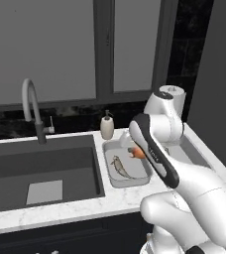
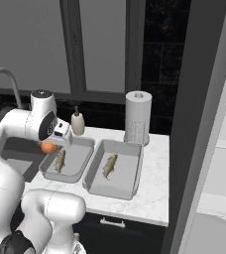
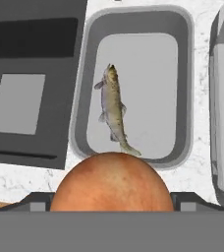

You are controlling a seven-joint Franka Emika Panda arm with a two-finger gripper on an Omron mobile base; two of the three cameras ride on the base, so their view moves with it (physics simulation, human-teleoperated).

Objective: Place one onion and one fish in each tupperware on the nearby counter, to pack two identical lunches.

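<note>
Gripper is clamped on the orange onion, jaws set wide around it, hanging just above the near rim of the left tupperware. That container sits on the counter betw the sink & the right tupperware. 1 fish already lies in it, long axis running lengthwise along the tub, tail toward our hand. Free floor lies ahead of the hand & to the fish's side, so we judge the drop wants a short push fwd over the bare patch, not onto the tail. Right tub holds its own fish; we see no onion in it.
</note>
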